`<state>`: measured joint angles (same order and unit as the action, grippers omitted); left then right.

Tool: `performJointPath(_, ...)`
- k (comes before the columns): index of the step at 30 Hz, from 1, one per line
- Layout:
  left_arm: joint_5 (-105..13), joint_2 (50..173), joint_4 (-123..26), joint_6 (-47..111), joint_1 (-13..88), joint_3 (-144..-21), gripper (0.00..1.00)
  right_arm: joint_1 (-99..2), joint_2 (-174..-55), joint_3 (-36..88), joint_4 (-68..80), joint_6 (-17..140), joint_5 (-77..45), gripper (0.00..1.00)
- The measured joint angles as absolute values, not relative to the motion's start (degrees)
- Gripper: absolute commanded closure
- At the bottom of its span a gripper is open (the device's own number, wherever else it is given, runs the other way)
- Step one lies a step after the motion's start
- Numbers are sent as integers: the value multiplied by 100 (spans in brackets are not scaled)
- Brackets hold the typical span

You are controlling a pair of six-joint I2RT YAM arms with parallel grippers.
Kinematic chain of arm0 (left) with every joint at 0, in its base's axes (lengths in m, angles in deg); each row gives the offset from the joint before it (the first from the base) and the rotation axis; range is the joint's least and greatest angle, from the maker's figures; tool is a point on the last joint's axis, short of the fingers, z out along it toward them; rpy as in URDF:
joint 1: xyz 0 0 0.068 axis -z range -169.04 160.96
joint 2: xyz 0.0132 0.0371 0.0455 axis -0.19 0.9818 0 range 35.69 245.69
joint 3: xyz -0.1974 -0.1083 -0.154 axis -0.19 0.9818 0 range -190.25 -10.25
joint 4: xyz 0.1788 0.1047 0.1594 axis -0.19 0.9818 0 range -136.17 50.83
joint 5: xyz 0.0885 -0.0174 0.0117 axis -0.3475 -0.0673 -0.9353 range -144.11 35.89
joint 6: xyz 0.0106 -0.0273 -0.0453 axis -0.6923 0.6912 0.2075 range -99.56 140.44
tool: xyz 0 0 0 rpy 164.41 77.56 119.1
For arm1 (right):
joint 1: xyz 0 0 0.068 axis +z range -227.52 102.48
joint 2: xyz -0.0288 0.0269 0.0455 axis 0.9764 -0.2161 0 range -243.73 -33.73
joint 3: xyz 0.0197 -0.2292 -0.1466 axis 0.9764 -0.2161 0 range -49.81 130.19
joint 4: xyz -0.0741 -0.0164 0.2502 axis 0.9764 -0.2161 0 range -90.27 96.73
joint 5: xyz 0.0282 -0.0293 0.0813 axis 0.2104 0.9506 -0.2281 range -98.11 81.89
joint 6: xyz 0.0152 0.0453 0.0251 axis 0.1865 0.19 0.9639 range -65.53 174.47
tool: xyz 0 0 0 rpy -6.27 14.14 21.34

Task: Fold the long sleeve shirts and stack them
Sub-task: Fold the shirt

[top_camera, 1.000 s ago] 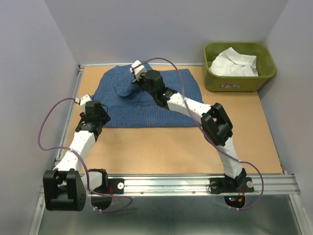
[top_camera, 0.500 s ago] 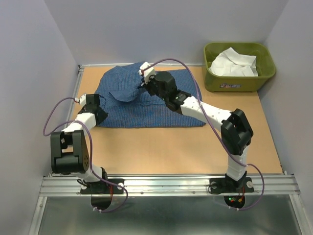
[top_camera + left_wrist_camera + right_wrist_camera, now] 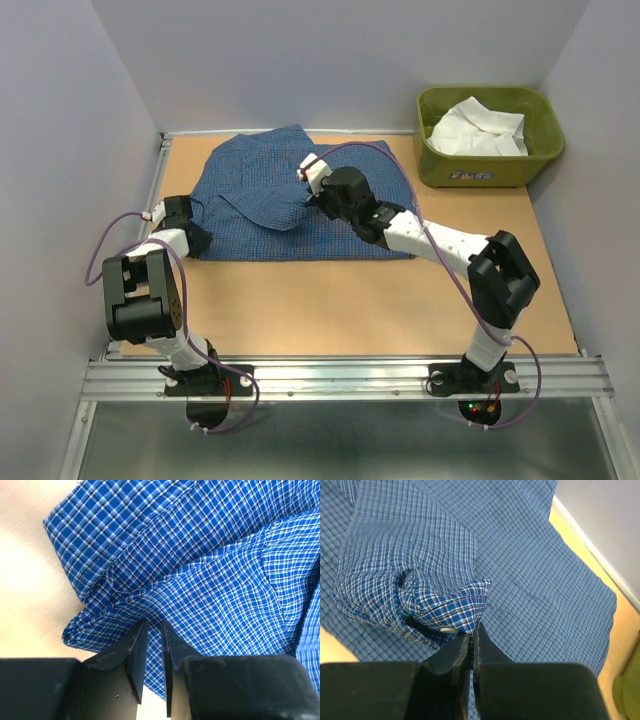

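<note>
Blue shirt (image 3: 255, 225) lies spread at the table's (image 3: 330, 300) eleven o'clock; the white shirt (image 3: 478, 128) waits in the green tub (image 3: 470, 172) at two o'clock. My right claw (image 3: 471, 631) pinches a sleeve cuff (image 3: 451, 614), lifted over the shirt's body. My left claw (image 3: 153, 626), narrowed, nips the edge at nine o'clock. I judge the sleeve fold is in hand. Next, lay the cuff flat across and let go.
</note>
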<state>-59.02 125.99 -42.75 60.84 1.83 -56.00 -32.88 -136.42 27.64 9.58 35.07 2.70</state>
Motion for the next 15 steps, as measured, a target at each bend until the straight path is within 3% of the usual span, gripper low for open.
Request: performJointPath(15,-5840,12592,-4329,6145,183,-5574,72,-3496,-12899,1721,573,3435,705,99)
